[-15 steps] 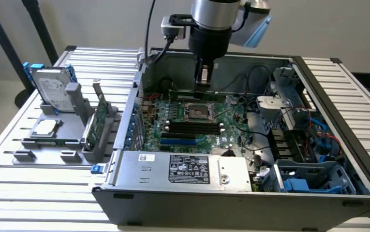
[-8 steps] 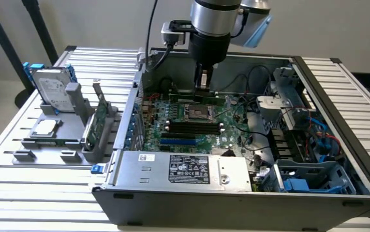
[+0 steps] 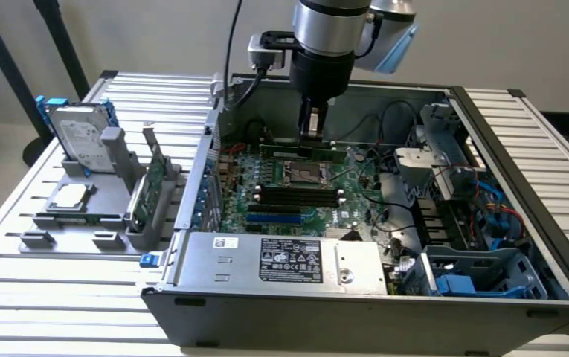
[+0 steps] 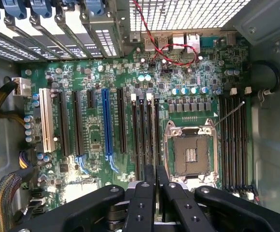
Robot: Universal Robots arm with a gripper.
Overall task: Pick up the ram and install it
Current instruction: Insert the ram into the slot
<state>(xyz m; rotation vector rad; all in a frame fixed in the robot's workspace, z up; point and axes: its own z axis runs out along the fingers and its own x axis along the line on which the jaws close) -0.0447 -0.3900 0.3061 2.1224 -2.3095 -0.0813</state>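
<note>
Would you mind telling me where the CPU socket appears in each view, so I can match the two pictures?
Exterior view: the CPU socket sits mid-motherboard, just below the ram held in the gripper.
Wrist view: the CPU socket lies between two banks of memory slots, just beyond the gripper.
Shared landmark: the blue expansion slot.
</note>
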